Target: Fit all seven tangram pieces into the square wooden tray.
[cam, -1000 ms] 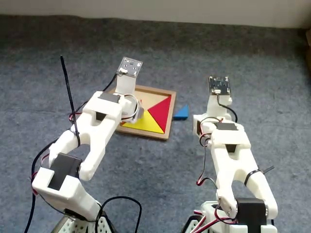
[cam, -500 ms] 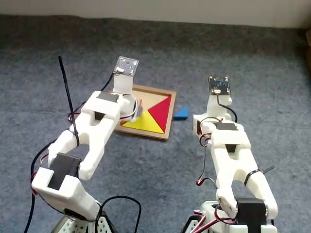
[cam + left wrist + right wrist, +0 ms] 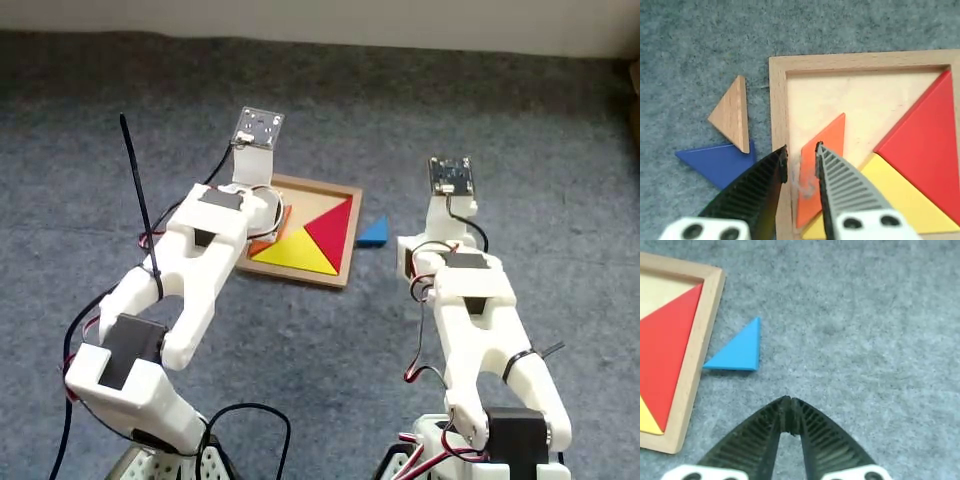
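Grey carpet (image 3: 520,120) is the base here, wooden tray (image 3: 777,100) sitting on it, a light blue triangle (image 3: 373,233) just beside one edge, plain wood triangle (image 3: 732,117) touching a dark blue piece (image 3: 720,161) by another

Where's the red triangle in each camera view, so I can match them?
High view: red triangle in the tray, beside the yellow piece.
Left wrist view: red triangle touching the yellow piece.
Right wrist view: red triangle near the light blue triangle.
Shared landmark: tray rim.

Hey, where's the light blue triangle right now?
In the high view, the light blue triangle lies on the carpet just outside the right edge of the tray, beside the red piece.
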{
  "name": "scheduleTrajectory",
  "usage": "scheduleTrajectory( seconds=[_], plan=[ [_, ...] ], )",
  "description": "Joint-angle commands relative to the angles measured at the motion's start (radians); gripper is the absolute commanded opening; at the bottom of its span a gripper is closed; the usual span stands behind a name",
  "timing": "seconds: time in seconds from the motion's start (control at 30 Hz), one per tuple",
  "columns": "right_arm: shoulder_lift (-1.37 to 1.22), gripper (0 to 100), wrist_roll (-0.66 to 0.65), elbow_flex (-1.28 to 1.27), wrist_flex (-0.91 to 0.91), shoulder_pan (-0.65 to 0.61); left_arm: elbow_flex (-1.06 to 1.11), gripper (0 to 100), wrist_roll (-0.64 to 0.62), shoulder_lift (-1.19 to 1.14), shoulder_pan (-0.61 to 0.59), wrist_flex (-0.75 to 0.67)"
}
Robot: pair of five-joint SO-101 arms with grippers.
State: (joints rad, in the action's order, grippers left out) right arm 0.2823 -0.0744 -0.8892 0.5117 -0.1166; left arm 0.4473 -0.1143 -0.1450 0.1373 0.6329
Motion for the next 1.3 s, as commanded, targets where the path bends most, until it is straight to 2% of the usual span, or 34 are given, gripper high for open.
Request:
scheduleTrajectory(
  seconds=[0.0, 0.27, 0.57, 0.83, 1.0, 1.13, 1.27],
  plan=[
    [0.044, 1.0, 0.003, 0.007, -0.018, -0.022, -0.041, 11, 0.041, 0.005, -0.001, 0.038],
    [0.044, 1.0, 0.003, -0.013, -0.021, -0.022, -0.064, 10, 0.089, -0.036, -0.002, 0.167],
    [0.044, 1.0, 0.003, -0.013, -0.021, -0.022, -0.236, 10, 0.087, -0.162, -0.01, 0.393],
    [0.045, 1.0, 0.003, -0.013, -0.021, -0.022, -0.134, 10, 0.086, -0.022, -0.013, 0.393],
    [0.045, 1.0, 0.003, -0.013, -0.021, -0.022, -0.041, 10, 0.078, 0.081, -0.054, 0.301],
    [0.045, 1.0, 0.003, -0.013, -0.021, -0.022, 0.012, 11, -0.028, 0.163, -0.12, 0.241],
    [0.045, 1.0, 0.003, -0.013, -0.021, -0.022, 0.039, 18, -0.034, 0.197, -0.17, 0.192]
  ],
)
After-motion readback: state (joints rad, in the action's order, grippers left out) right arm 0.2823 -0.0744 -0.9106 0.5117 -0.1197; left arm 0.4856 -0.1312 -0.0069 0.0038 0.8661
